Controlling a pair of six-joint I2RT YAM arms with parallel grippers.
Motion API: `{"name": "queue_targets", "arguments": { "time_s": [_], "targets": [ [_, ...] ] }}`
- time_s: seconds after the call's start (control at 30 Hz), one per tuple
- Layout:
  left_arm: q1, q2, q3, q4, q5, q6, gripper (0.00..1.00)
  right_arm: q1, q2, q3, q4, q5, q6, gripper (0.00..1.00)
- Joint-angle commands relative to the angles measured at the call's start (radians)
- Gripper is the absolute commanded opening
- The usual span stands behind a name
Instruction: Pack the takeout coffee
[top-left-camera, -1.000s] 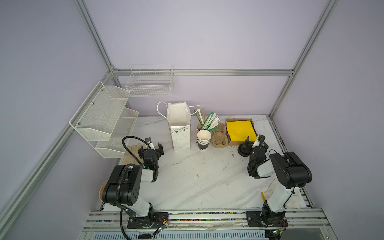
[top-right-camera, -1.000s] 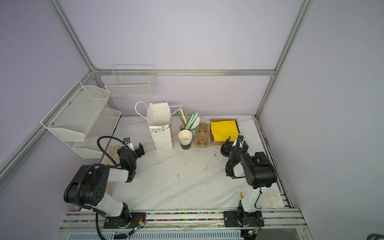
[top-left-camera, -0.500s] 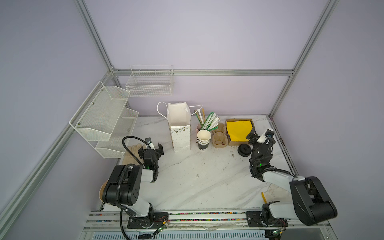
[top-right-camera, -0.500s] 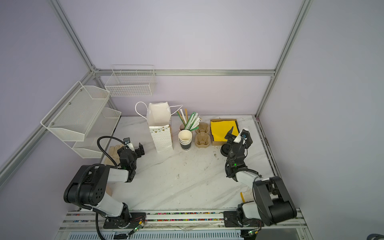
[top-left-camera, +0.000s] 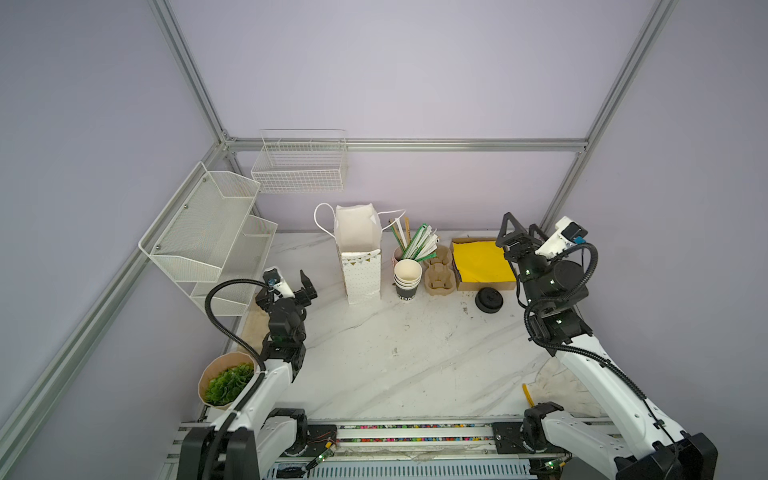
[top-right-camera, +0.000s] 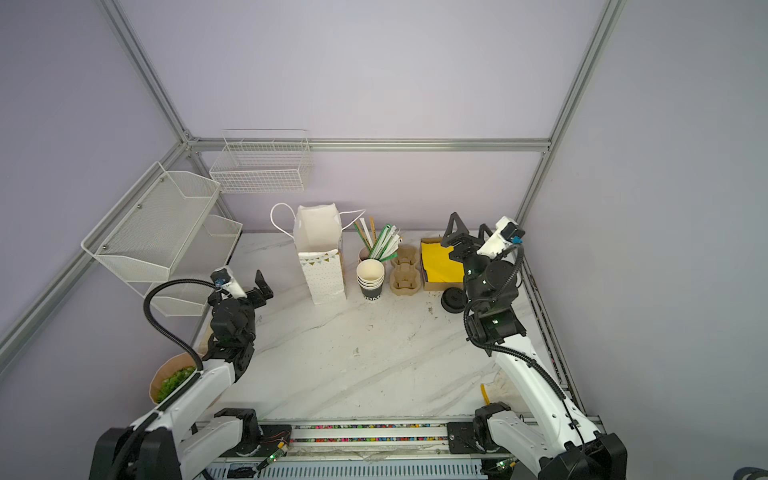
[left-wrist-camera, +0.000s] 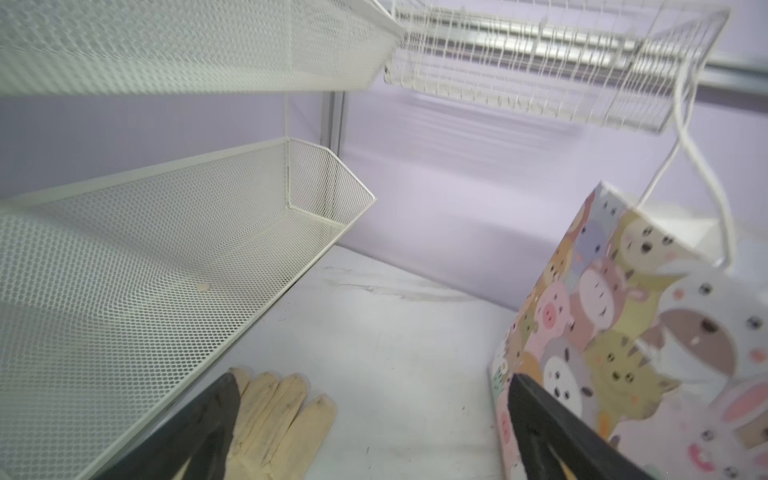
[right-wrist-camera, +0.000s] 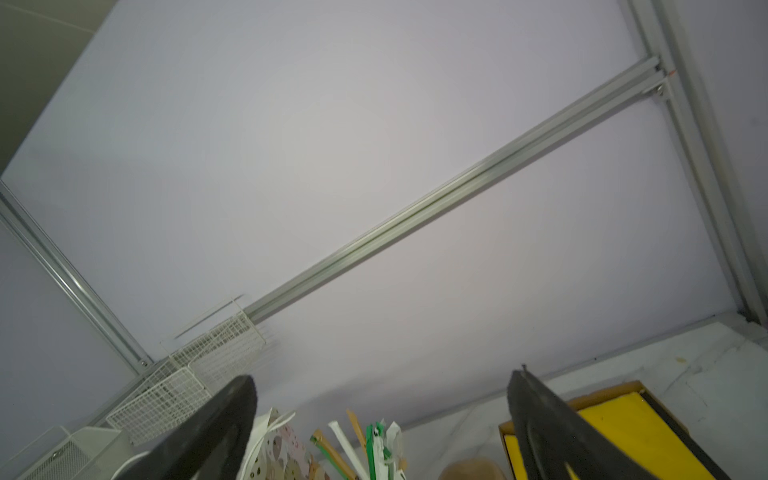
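Can't pick your cup apart from the stack (top-left-camera: 407, 277), which stands upright at twelve o'clock, mouths up, between bag (top-left-camera: 360, 266) and carrier (top-left-camera: 439, 276). Your left gripper (top-left-camera: 293, 289) is raised at nine o'clock, jaws wide, empty. Your right gripper (top-left-camera: 520, 232) is raised at two o'clock, tilted upward, wide, empty.

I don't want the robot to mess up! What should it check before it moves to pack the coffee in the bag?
1. Left gripper open and empty: ok.
2. Right gripper open and empty: ok.
3. Paper bag upright, mouth open: ok.
4. Single takeout coffee in sight: not ok; only a stack of cups shows beside the bag.
5. Black lids lying free near the right arm: ok.
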Motion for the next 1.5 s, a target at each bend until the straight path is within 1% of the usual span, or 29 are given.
{"name": "queue_targets", "arguments": {
  "time_s": [0.0, 0.03, 0.07, 0.17, 0.23, 0.27, 0.33, 0.4, 0.5, 0.57, 0.6, 0.63, 0.7, 0.83, 0.9, 0.93, 1.0, 1.1, 1.27, 1.37, 1.47],
  "targets": [
    [-0.003, -0.066, 0.179, -0.406, -0.039, -0.330, 1.00, 0.061, 0.074, 0.120, -0.302, -0.092, 0.030, 0.97],
    [-0.003, -0.081, 0.216, -0.479, -0.014, -0.345, 1.00, 0.092, 0.102, 0.157, -0.351, -0.069, 0.020, 0.97],
    [-0.009, -0.096, 0.241, -0.522, 0.013, -0.334, 1.00, 0.127, 0.132, 0.194, -0.398, -0.043, 0.013, 0.97],
    [-0.019, -0.138, 0.281, -0.595, 0.082, -0.376, 1.00, 0.212, 0.225, 0.296, -0.522, 0.018, 0.011, 0.90],
    [-0.034, -0.164, 0.298, -0.601, 0.179, -0.351, 1.00, 0.260, 0.286, 0.355, -0.596, 0.041, 0.017, 0.87],
    [-0.046, -0.174, 0.306, -0.620, 0.190, -0.352, 1.00, 0.284, 0.319, 0.381, -0.629, 0.043, 0.017, 0.84],
    [-0.062, -0.185, 0.331, -0.679, 0.193, -0.356, 1.00, 0.315, 0.384, 0.426, -0.684, 0.050, 0.022, 0.82],
    [-0.072, -0.187, 0.360, -0.731, 0.202, -0.357, 1.00, 0.331, 0.452, 0.483, -0.751, 0.033, 0.023, 0.77],
    [-0.082, -0.157, 0.401, -0.775, 0.260, -0.328, 1.00, 0.338, 0.552, 0.556, -0.834, 0.021, 0.022, 0.74],
    [-0.085, -0.111, 0.446, -0.826, 0.290, -0.308, 1.00, 0.339, 0.609, 0.594, -0.875, 0.020, 0.020, 0.72],
    [-0.086, -0.085, 0.465, -0.849, 0.301, -0.299, 1.00, 0.340, 0.632, 0.614, -0.894, 0.020, 0.020, 0.69],
    [-0.086, -0.066, 0.481, -0.871, 0.308, -0.303, 1.00, 0.340, 0.650, 0.626, -0.906, 0.021, 0.019, 0.66],
    [-0.086, -0.033, 0.500, -0.898, 0.322, -0.303, 1.00, 0.339, 0.680, 0.644, -0.914, 0.006, 0.019, 0.64],
    [-0.087, -0.001, 0.491, -0.902, 0.316, -0.310, 1.00, 0.338, 0.760, 0.704, -0.942, 0.001, 0.010, 0.57],
    [-0.087, 0.012, 0.477, -0.900, 0.319, -0.316, 1.00, 0.338, 0.797, 0.731, -0.947, -0.005, 0.005, 0.50],
    [-0.087, 0.019, 0.471, -0.898, 0.330, -0.320, 1.00, 0.337, 0.813, 0.743, -0.949, -0.006, 0.004, 0.49],
    [-0.087, 0.037, 0.467, -0.900, 0.367, -0.320, 1.00, 0.332, 0.841, 0.767, -0.959, -0.007, 0.003, 0.41],
    [-0.087, 0.054, 0.472, -0.905, 0.398, -0.318, 1.00, 0.321, 0.868, 0.803, -0.974, -0.008, -0.001, 0.39],
    [-0.087, 0.058, 0.473, -0.905, 0.412, -0.320, 1.00, 0.306, 0.911, 0.865, -1.021, -0.009, -0.013, 0.38],
    [-0.087, 0.058, 0.472, -0.904, 0.421, -0.322, 1.00, 0.305, 0.913, 0.877, -1.039, 0.015, -0.019, 0.38],
    [-0.087, 0.062, 0.472, -0.903, 0.430, -0.322, 1.00, 0.303, 0.918, 0.875, -1.040, 0.009, -0.024, 0.38]
  ]
}}
